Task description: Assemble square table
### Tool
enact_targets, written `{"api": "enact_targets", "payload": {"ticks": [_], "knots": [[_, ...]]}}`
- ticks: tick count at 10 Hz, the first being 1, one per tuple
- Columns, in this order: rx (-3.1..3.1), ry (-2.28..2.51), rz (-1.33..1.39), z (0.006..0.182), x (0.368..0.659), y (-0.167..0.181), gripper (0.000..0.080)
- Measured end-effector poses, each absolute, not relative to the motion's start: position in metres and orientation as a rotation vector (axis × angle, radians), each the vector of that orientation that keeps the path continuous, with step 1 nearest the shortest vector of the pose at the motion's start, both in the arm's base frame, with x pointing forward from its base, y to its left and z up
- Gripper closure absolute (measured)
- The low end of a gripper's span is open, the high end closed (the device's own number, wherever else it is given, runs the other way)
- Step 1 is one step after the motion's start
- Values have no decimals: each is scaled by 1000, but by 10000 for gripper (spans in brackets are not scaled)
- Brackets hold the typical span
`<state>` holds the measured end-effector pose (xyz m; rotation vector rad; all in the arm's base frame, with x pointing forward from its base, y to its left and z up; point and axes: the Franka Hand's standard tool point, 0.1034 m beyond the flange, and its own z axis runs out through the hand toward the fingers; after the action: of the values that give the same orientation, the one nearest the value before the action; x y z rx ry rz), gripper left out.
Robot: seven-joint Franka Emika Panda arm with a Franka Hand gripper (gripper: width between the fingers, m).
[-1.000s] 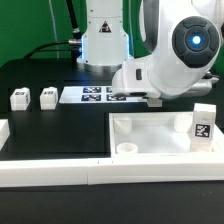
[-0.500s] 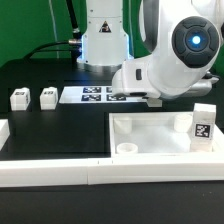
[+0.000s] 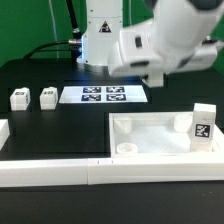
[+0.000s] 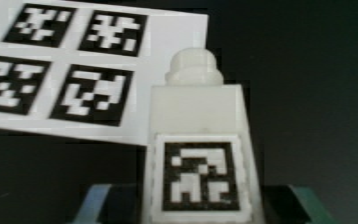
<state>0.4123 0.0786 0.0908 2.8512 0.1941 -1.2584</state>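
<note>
The wrist view shows a white table leg (image 4: 197, 115) with a black-and-white tag, and my gripper (image 4: 197, 205) is shut on it, one finger on each side. The leg hangs beside the marker board (image 4: 69, 70). In the exterior view my gripper (image 3: 155, 76) is above the table behind the square table top (image 3: 150, 148), and the held leg is hidden by the arm. One tagged leg (image 3: 203, 123) stands upright at the top's near corner on the exterior view's right. Two loose legs (image 3: 18, 98) (image 3: 47, 97) lie on the exterior view's left.
The marker board (image 3: 103, 95) lies flat at the back middle. Long white border rails (image 3: 60, 172) run along the front edge and round the table top. A short white rail piece (image 3: 3, 130) sits at the exterior view's left edge. The robot base (image 3: 100, 40) stands behind.
The arm has swung up, blurred by the motion. The leg at the table top's near corner and the two loose legs have not moved.
</note>
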Motion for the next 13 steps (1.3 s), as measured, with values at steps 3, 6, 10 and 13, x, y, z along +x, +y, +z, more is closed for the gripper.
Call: {"api": "enact_targets", "payload": {"ticks": [3,6,10,13], "knots": [[2965,193,-997,87,422,78,509],[3120,228,-644,110,471,52,509],[3184,183,-33,169,530,30,509],[3153,171,287,166,536,24,509]]}}
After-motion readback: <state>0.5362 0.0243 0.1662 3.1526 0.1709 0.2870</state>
